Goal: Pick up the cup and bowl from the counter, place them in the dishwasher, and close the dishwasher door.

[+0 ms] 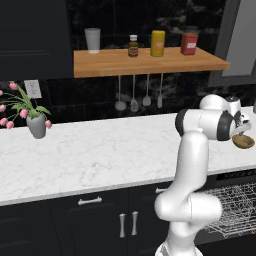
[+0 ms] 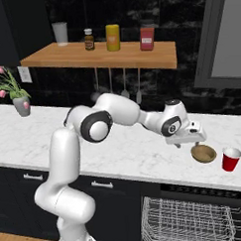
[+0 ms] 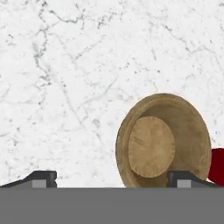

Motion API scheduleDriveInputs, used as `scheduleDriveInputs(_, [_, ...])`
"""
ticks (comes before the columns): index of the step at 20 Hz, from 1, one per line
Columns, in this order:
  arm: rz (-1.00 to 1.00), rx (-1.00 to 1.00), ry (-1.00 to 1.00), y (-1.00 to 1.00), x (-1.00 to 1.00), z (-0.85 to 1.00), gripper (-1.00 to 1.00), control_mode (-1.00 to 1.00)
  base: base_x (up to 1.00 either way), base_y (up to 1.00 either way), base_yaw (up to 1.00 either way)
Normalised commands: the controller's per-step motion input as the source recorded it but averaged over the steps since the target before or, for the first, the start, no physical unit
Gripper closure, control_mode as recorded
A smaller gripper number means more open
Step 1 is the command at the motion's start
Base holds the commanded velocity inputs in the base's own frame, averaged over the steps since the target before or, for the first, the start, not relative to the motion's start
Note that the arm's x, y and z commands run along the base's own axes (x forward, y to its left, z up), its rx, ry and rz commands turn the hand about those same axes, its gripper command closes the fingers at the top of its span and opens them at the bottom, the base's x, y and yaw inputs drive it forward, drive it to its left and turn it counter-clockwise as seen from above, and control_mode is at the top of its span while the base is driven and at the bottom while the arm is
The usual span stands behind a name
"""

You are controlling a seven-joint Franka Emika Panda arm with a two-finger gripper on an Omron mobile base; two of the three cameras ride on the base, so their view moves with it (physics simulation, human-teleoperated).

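Spread tool point(image 2: 195, 140) hovers just above the wooden bowl point(image 3: 164, 141); rigid, light, smooth, it is best pinched across its rim, red cup point(image 2: 231, 159) beside.

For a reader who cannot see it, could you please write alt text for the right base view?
The white arm reaches right across the marble counter, its gripper just above a wooden bowl beside a red cup. Below, the dishwasher shows its wire rack.

1. Left base view looks forward and down from behind the arm's left.
2. Right base view mirrors it; both share the tabletop point(image 1: 100, 150) and shelf point(image 2: 100, 56).
3. Hand view faces the tabletop, close above the bowl point(image 3: 164, 140).
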Motion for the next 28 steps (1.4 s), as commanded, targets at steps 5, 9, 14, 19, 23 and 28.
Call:
scheduleDriveInputs(5, [0.07,0.0,0.0,-0.26,0.24,-0.24,-1.0,-1.0,0.0,0.0,0.0])
scheduleDriveInputs(9, [0.01,0.0,0.0,-0.12,0.03,-0.28,-1.0,-1.0,0.0,0.0,0.0])
scheduleDriveInputs(14, [0.0,-0.01,0.02,0.0,0.0,-0.39,-1.0,-1.0,0.0,0.0,0.0])
scheduleDriveInputs(19, [0.0,0.0,0.03,0.0,0.0,-0.25,-1.0,-1.0,0.0,0.0,0.0])
scheduleDriveInputs(23, [0.0,0.0,0.0,0.0,0.0,-0.14,1.0,-1.0,0.0,0.0,0.0])
scheduleDriveInputs(28, [0.0,0.0,0.0,0.0,0.0,-0.01,1.0,-1.0,0.0,0.0,0.0])
